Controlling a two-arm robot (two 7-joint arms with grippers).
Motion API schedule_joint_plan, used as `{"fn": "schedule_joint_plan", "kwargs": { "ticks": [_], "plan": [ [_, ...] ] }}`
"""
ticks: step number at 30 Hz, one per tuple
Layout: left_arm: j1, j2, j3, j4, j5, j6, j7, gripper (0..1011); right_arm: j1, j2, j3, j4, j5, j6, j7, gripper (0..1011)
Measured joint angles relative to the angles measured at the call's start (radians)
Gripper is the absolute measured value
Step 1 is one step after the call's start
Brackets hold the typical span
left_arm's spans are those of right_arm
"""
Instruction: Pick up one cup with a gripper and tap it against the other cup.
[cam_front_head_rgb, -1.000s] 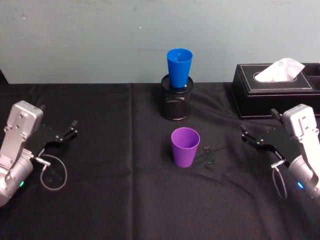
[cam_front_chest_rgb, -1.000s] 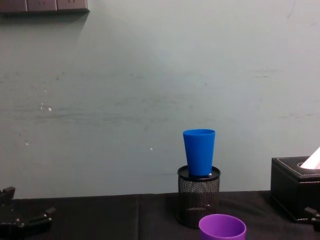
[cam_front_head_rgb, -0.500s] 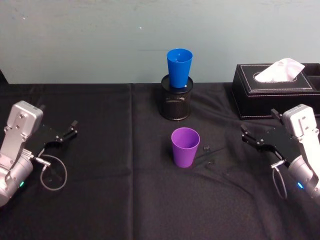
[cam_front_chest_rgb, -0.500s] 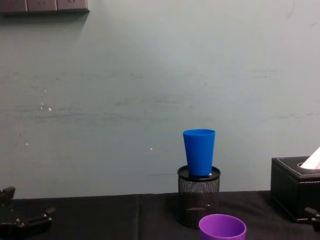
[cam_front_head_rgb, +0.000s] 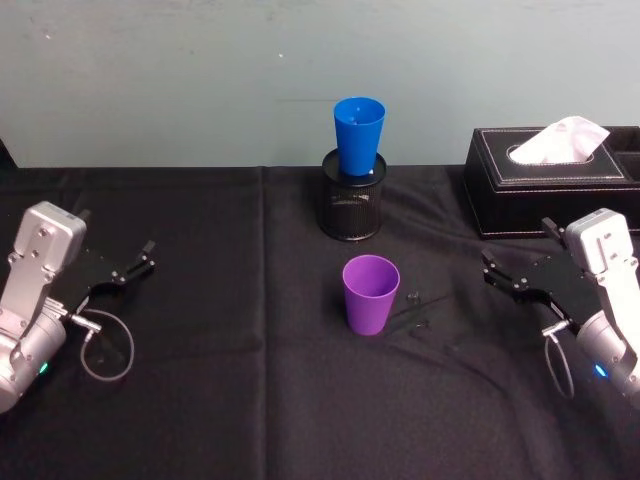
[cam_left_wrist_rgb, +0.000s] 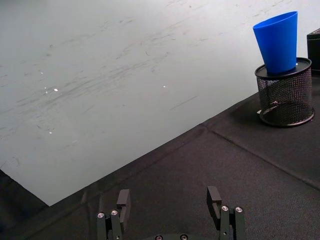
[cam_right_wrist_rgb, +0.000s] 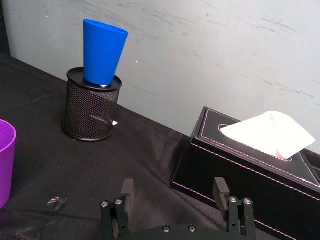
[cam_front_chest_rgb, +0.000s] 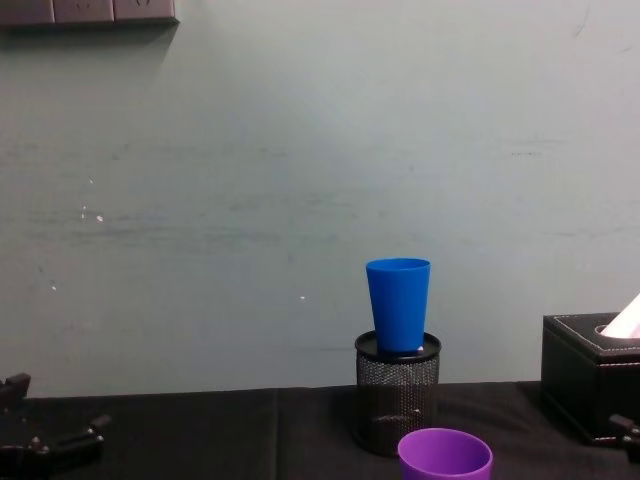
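The purple cup (cam_front_head_rgb: 371, 293) stands upright on the black cloth at mid-table; its rim shows in the chest view (cam_front_chest_rgb: 445, 458). The blue cup (cam_front_head_rgb: 359, 135) sits upright on the flat top of an upturned black mesh pen holder (cam_front_head_rgb: 352, 208) behind it, near the wall. My left gripper (cam_front_head_rgb: 120, 240) rests open at the table's left, far from both cups, with nothing between its fingers (cam_left_wrist_rgb: 122, 200). At the right, my right gripper (cam_front_head_rgb: 515, 248) is also open and empty, about a hand's width from the purple cup (cam_right_wrist_rgb: 4, 160).
A black tissue box (cam_front_head_rgb: 555, 180) with a white tissue stands at the back right, just beyond the right gripper. Small clear scraps (cam_front_head_rgb: 418, 310) lie on the cloth right of the purple cup. The grey wall rises close behind the pen holder.
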Motion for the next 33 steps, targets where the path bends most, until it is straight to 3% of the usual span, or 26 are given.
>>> {"fn": "schedule_joint_plan", "kwargs": {
  "ticks": [19, 25, 29, 33],
  "plan": [
    [0.000, 0.000, 0.000, 0.000, 0.000, 0.000, 0.000, 1000, 0.000, 0.000, 0.000, 0.000, 0.000, 0.000, 0.000, 1003],
    [0.000, 0.000, 0.000, 0.000, 0.000, 0.000, 0.000, 1000, -0.029, 0.003, 0.019, -0.029, -0.001, -0.039, 0.024, 1003],
    [0.000, 0.000, 0.000, 0.000, 0.000, 0.000, 0.000, 1000, -0.067, 0.011, 0.038, -0.058, 0.028, -0.068, 0.060, 1003],
    [0.000, 0.000, 0.000, 0.000, 0.000, 0.000, 0.000, 1000, -0.124, 0.028, 0.056, -0.095, 0.087, -0.102, 0.131, 1003]
  ]
}}
